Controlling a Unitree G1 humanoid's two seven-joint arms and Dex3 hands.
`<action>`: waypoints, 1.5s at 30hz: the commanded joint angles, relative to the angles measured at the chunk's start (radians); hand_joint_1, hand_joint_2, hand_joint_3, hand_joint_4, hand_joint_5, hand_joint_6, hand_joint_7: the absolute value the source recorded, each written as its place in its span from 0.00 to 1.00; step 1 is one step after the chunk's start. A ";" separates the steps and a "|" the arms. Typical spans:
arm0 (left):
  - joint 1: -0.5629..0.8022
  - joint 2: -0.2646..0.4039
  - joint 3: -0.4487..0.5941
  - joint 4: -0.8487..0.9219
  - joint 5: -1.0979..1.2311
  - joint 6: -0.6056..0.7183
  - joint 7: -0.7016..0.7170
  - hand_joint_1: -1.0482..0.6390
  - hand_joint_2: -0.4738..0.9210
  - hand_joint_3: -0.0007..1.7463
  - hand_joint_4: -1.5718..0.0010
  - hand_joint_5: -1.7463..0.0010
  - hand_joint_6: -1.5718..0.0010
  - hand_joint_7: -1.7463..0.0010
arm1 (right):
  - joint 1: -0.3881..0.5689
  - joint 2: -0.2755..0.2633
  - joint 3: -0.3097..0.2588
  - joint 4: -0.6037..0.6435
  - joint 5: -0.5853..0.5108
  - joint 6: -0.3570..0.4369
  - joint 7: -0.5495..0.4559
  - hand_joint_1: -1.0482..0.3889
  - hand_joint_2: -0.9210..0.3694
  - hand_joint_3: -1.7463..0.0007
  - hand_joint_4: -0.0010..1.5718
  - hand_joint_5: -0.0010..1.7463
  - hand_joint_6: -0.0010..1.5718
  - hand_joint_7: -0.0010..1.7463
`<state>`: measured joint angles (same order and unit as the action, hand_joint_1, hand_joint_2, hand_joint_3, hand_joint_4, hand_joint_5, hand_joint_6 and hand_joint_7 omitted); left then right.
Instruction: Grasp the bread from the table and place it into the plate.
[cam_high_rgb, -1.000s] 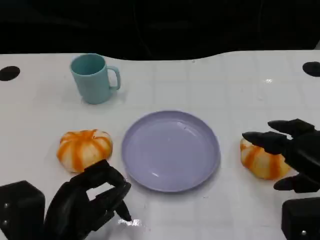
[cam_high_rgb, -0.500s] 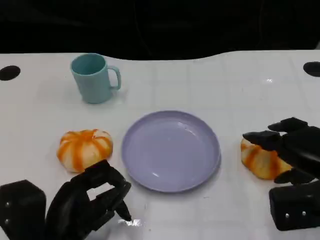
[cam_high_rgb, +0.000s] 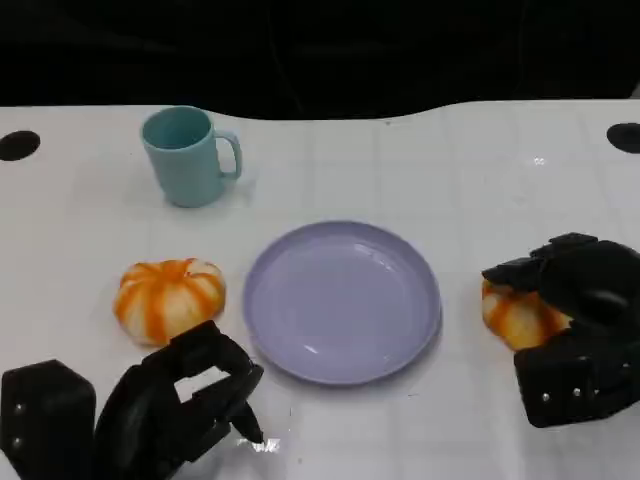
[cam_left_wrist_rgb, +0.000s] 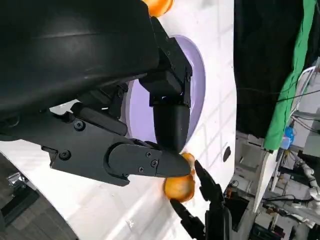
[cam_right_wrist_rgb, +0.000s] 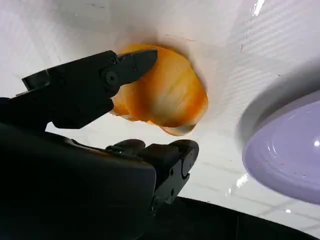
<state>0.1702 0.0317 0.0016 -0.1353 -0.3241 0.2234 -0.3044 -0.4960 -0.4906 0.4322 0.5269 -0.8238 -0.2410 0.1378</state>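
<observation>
Right hand (cam_high_rgb: 575, 300) fingers (cam_right_wrist_rgb: 127, 67) reach open over bread (cam_high_rgb: 520, 315) — plate (cam_high_rgb: 342, 300) rim just beside.

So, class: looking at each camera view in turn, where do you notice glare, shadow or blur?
Head view: small glints on the plate and the table, and a dark background behind the table. Left wrist view: the left hand looms large and close, and the room beyond looks cluttered and dim. Right wrist view: the bread is slightly soft, with a bright highlight on the table.
</observation>
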 joint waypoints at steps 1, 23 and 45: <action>0.006 0.008 0.006 -0.016 0.003 -0.001 0.006 0.27 1.00 0.12 0.53 0.00 0.61 0.08 | -0.041 0.010 0.013 0.046 0.032 0.014 0.056 0.51 0.09 1.00 0.15 0.15 0.27 0.01; 0.034 0.007 -0.002 -0.045 0.002 -0.012 -0.002 0.28 1.00 0.12 0.54 0.00 0.61 0.09 | -0.162 0.135 0.026 0.307 0.073 0.024 -0.176 0.67 0.01 1.00 0.54 0.81 0.76 0.05; 0.041 0.009 -0.005 -0.060 0.012 0.004 0.014 0.29 1.00 0.12 0.53 0.00 0.60 0.10 | -0.208 0.161 0.013 0.514 0.121 -0.243 -0.607 0.75 0.37 0.42 0.58 1.00 0.53 0.86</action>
<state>0.2053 0.0306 -0.0070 -0.1800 -0.3203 0.2245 -0.3038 -0.7042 -0.3231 0.4717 1.0481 -0.7336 -0.4599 -0.4376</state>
